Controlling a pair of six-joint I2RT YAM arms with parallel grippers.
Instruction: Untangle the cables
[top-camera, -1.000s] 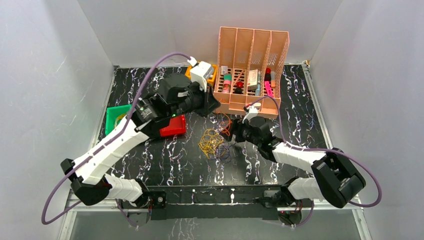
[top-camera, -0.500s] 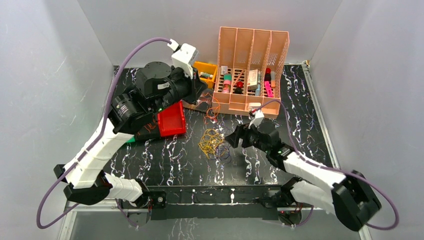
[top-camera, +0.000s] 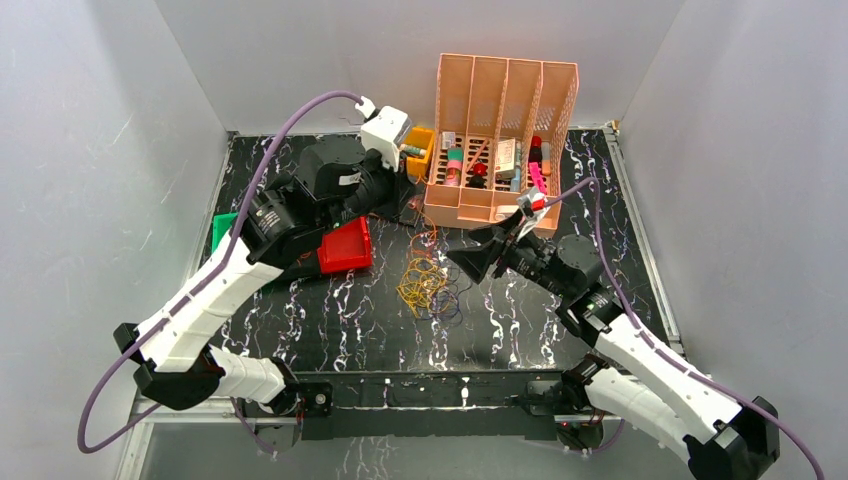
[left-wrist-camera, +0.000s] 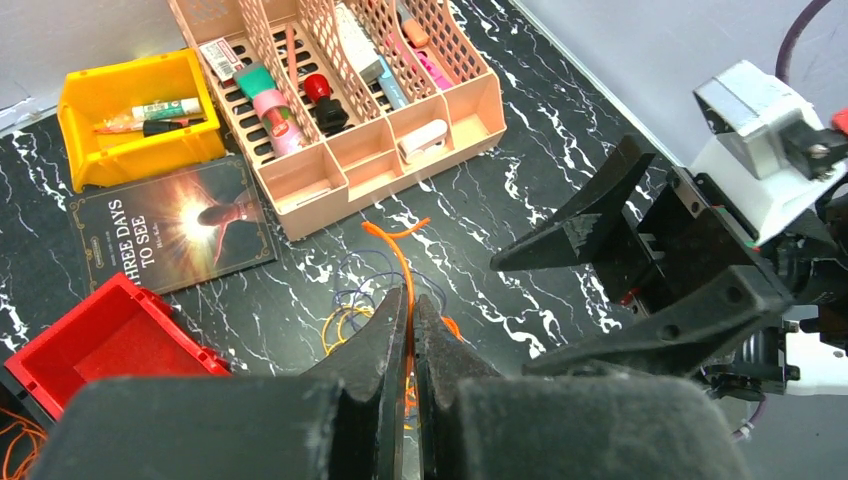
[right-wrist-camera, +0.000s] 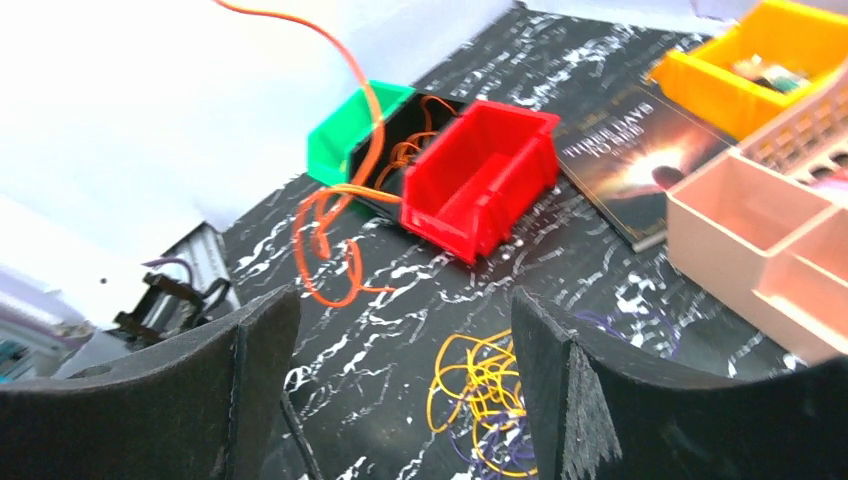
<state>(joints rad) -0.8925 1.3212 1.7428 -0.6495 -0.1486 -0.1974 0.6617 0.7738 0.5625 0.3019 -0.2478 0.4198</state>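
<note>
Cables (top-camera: 428, 287) lay tangled, yellow and purple, just ahead of the right end effector (top-camera: 468, 252) in the top view. From the left wrist, the left end effector (left-wrist-camera: 410, 300) was clamped shut on the orange cable (left-wrist-camera: 398, 250): the separating step, I judged. From the right wrist, the right one stood wide and empty; the next move called for grasping the hanging orange cable in front of it. Black marbled bench (right-wrist-camera: 600, 290), white wall (right-wrist-camera: 150, 120).

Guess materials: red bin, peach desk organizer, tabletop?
Red bin: likely moulded plastic; uniform colour, soft sheen, rounded rim. Peach desk organizer: plastic too; thin slotted lattice walls, matte. Tabletop: black with white veining, marble look with a slight sheen; real stone or printed laminate, can't tell.
</note>
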